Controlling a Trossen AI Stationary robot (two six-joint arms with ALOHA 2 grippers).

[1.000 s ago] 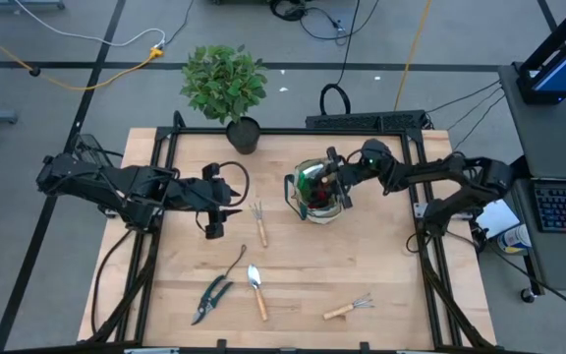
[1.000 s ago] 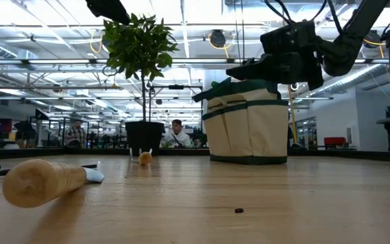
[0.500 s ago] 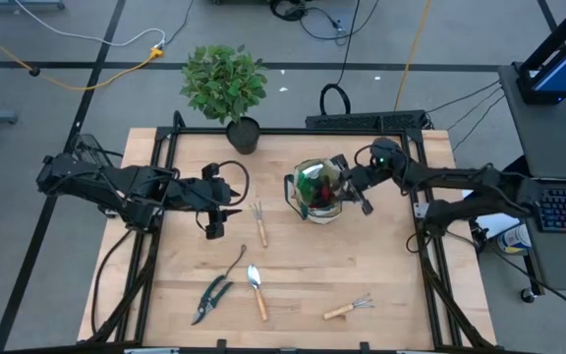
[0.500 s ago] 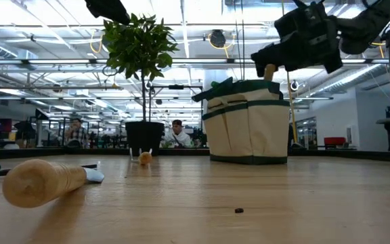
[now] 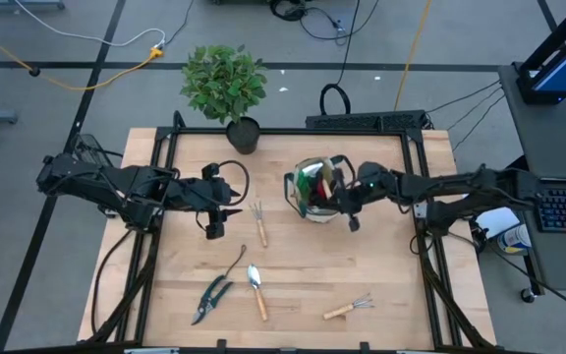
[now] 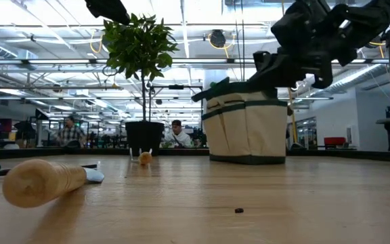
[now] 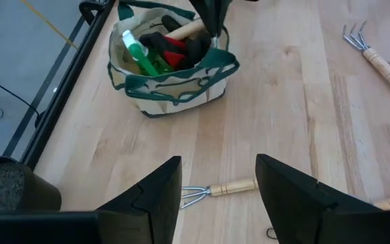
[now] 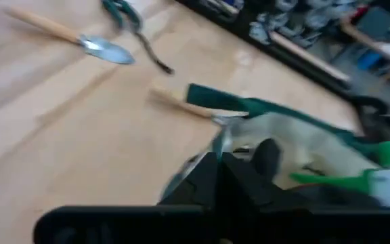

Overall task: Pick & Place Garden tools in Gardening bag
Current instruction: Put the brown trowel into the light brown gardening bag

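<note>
Wooden tabletop [image 5: 303,275] carries the gardening bag [image 5: 314,193], touching the right gripper [image 5: 350,208], whose jaws are clenched empty. Left gripper [image 5: 214,222] hangs released. Next judged: fetch the fork [image 5: 258,222] beside those open jaws.

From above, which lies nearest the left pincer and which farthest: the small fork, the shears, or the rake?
From the left pincer:
1. Small fork, just beside it toward the bag.
2. Shears, toward the table's front edge.
3. Rake, far across, front right.
</note>
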